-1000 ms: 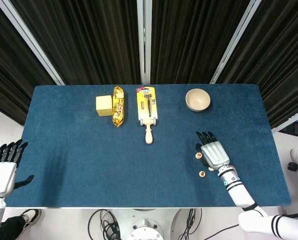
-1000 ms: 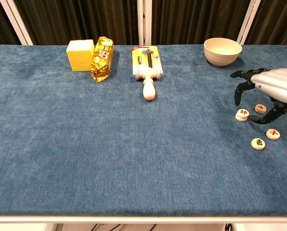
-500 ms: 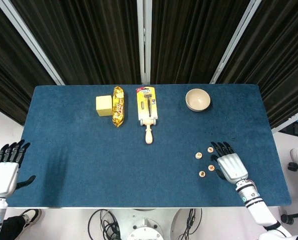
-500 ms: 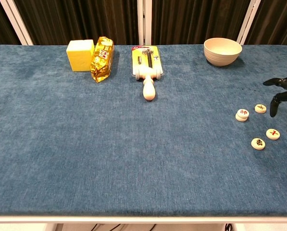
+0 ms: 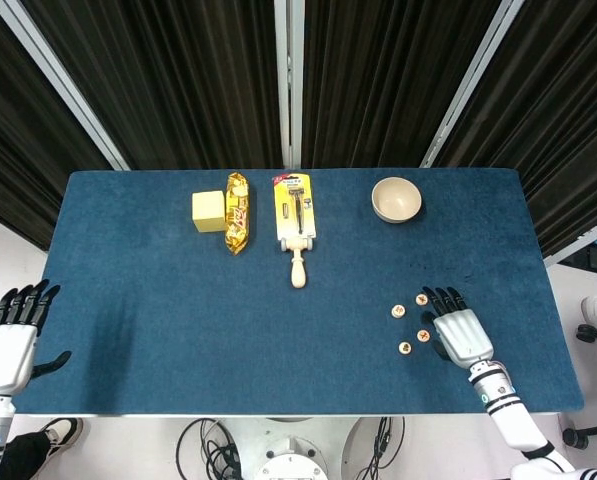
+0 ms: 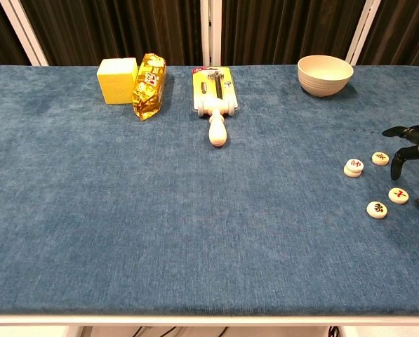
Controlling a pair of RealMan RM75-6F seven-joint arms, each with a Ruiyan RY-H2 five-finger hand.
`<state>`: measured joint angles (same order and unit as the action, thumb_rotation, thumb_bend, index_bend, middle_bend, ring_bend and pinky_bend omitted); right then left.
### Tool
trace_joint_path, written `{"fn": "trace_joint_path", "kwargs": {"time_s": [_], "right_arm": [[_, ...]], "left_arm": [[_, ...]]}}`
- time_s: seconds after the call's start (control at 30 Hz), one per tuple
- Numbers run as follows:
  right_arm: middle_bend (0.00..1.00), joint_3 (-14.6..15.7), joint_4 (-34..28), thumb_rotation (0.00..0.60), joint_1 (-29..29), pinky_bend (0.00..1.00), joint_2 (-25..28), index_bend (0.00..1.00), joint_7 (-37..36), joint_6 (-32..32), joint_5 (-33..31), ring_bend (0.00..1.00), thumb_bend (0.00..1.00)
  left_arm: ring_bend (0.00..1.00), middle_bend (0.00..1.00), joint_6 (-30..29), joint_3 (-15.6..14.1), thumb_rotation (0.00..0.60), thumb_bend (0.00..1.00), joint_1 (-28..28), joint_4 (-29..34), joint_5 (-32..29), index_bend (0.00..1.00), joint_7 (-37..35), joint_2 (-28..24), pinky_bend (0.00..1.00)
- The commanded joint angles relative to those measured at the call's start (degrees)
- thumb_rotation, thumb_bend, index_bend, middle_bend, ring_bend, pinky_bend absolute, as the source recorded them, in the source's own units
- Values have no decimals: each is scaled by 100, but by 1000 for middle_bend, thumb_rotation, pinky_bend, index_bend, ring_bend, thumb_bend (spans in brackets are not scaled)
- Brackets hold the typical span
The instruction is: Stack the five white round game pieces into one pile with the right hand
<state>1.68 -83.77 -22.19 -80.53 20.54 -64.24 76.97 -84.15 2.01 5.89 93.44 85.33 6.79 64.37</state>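
Blue felt table (image 5: 178,320) wide open at my nine o'clock, my right hand (image 5: 461,332) spread flat near its three o'clock edge, holding nothing, white round game pieces (image 6: 354,167) just beside its fingertips, red and black Chinese characters on their tops, left hand (image 5: 6,345) spread off the table.

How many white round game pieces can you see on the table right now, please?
5, all near the right hand: two already stacked at the left, one behind by the fingertips, one nearer the front, and one at the front left. None appears hidden.
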Motion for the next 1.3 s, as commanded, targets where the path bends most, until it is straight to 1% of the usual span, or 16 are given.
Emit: {"fn": "trace_joint_path", "kwargs": {"time_s": [0.03, 0.4, 0.83, 1.3], "right_arm": [[0, -14, 26, 600, 5, 0, -40, 374, -18, 11, 22, 0, 265], [0, -33, 68, 600, 37, 0, -103, 373, -82, -18, 172, 0, 270], [0, -67, 95, 600, 44, 0, -179, 442, -14, 70, 154, 0, 282], [0, -131, 87, 600, 64, 0, -155, 493, -75, 48, 180, 0, 293]], "left_arm": [[0, 0, 1, 1, 600, 131, 1, 1, 0, 77, -6, -3, 0], [0, 0, -10, 2, 600, 131, 1, 18, 13, 77, 3, -6, 0], [0, 0, -35, 5, 600, 131, -11, 22, 19, 77, -47, -23, 0], [0, 0, -4, 2, 600, 131, -5, 36, -2, 77, -20, -24, 0]]}}
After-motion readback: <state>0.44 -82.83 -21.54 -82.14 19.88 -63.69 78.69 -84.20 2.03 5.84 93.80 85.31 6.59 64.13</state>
